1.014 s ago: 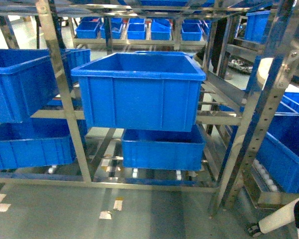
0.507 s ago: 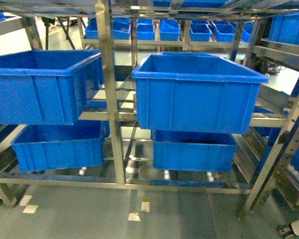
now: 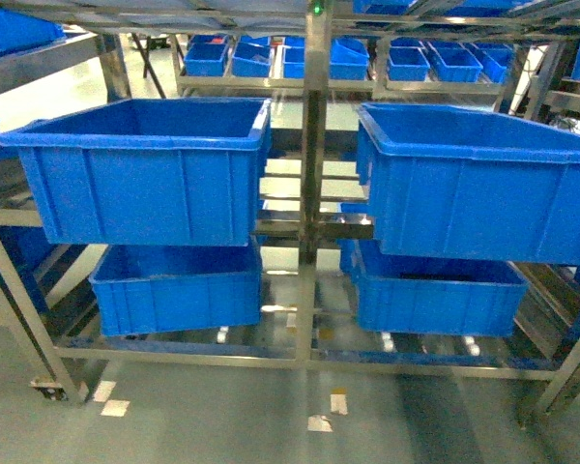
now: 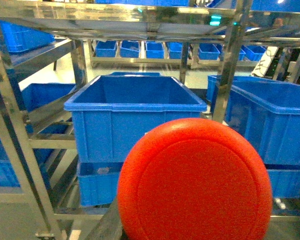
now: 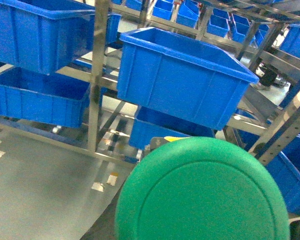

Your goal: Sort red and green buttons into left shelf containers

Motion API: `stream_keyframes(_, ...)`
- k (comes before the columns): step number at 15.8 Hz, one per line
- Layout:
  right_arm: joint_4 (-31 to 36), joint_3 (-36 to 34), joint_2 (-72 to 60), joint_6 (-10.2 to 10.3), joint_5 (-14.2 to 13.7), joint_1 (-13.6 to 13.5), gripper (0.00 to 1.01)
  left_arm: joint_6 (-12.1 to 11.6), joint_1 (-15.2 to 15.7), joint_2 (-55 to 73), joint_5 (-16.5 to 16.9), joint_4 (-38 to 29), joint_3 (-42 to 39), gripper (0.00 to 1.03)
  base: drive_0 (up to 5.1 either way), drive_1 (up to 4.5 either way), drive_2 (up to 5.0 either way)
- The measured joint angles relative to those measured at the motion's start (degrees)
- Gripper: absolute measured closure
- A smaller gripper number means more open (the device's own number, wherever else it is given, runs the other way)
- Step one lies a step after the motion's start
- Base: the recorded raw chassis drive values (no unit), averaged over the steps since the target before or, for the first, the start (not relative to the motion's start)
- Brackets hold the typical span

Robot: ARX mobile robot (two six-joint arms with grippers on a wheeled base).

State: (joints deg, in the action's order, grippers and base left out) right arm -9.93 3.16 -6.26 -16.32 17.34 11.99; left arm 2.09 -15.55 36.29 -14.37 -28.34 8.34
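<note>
A red button (image 4: pixel 192 182) fills the lower middle of the left wrist view, its round cap facing the camera. My left gripper (image 4: pixel 190 222) is shut on it, fingers hidden behind the cap. A green button (image 5: pixel 202 187) likewise fills the lower right wrist view, with my right gripper (image 5: pixel 202 225) shut on it. Ahead stands the left shelf (image 3: pixel 314 145) of steel posts and rails. It carries blue containers: upper left (image 3: pixel 145 169), upper right (image 3: pixel 483 184), lower left (image 3: pixel 179 290), lower right (image 3: pixel 435 295). Neither gripper shows in the head view.
A far rack holds a row of smaller blue bins (image 3: pixel 319 60). Tape marks (image 3: pixel 319 422) dot the grey floor before the shelf, and a caster (image 3: pixel 46 390) sits at its left foot. A perforated upright (image 5: pixel 285 135) of a neighbouring rack stands at the right.
The head view has swung left: the shelf and its bins slid rightward in the picture, and the left pair of bins came fully into view. The white arm at bottom right left the view.
</note>
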Motion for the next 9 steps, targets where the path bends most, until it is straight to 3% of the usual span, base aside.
stream_keyframes(9, 0.0, 0.0, 0.0, 0.0, 0.02, 0.0, 0.75, 0.0, -0.02, -0.13, 0.02, -0.11, 0.0, 0.77, -5.0, 2.48, 2.5)
